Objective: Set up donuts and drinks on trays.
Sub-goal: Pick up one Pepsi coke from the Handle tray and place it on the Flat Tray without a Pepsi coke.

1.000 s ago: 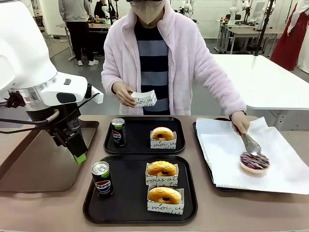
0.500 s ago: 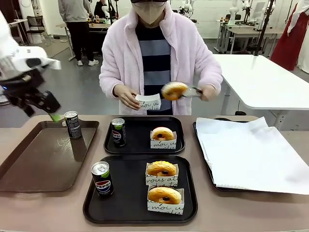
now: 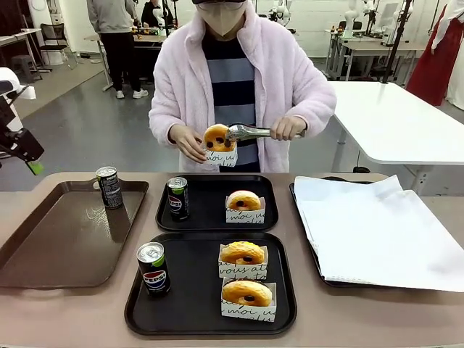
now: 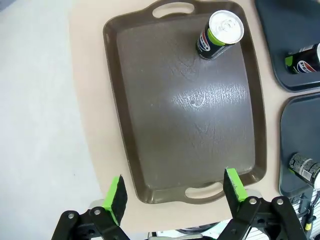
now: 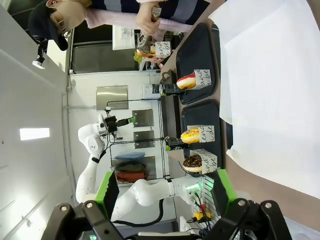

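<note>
Item: spare can (image 3: 109,187), upright, far corner of brown tray (image 3: 43,254).
Left gripper (image 4: 173,192) nearer, jaws wide, empty, raised above tray's opposite end; right gripper (image 5: 163,187) wide, empty; far black tray (image 3: 210,221) just beside can.

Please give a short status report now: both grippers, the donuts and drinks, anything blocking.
Left gripper open, high over brown tray. Right gripper open, empty. One can on the brown tray; person's tongs lowering donut into sleeve. Nothing blocking.
</note>
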Controlling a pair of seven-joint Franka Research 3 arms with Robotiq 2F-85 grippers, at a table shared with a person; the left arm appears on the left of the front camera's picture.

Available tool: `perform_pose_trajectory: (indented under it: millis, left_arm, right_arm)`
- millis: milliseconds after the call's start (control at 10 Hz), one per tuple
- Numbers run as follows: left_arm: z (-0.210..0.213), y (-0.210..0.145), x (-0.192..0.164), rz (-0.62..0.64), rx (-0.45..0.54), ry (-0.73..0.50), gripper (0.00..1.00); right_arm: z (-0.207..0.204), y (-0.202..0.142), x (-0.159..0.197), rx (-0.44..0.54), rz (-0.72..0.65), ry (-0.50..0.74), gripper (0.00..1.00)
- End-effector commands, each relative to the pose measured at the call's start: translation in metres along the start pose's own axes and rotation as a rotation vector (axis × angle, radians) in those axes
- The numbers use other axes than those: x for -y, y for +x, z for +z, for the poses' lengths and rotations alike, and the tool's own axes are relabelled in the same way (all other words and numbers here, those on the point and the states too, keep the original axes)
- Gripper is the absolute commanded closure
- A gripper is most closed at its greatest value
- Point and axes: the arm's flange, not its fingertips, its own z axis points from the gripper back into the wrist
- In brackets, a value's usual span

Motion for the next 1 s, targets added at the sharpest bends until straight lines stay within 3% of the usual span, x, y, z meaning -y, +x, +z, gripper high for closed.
perform_pose_trajectory:
  millis: [0, 300, 400, 600, 800, 900]
  left_arm:
    - [-0.002, 0.002, 0.004, -0.015, 0.016, 0.008, 0.0]
    - [0.0, 0.001, 0.004, -0.008, 0.002, 0.002, 0.0]
    - [-0.006, 0.018, -0.024, 0.011, -0.23, -0.234, 0.0]
    - [-0.012, 0.042, -0.103, 0.076, -0.465, -0.782, 0.0]
    - [-0.017, 0.051, -0.159, 0.136, -0.454, -1.079, 0.0]
    - [-0.025, 0.043, -0.182, 0.146, -0.387, -1.192, 0.0]
  right_arm:
    - [-0.001, 0.001, -0.001, 0.009, 0.015, 0.021, 0.0]
    - [-0.001, 0.001, -0.001, 0.009, 0.015, 0.021, 0.0]
    - [-0.001, 0.001, -0.001, 0.009, 0.015, 0.021, 0.0]
    - [-0.001, 0.001, -0.001, 0.009, 0.015, 0.021, 0.0]
    - [-0.001, 0.001, -0.001, 0.009, 0.015, 0.021, 0.0]
    - [-0.001, 0.001, -0.001, 0.009, 0.015, 0.021, 0.0]
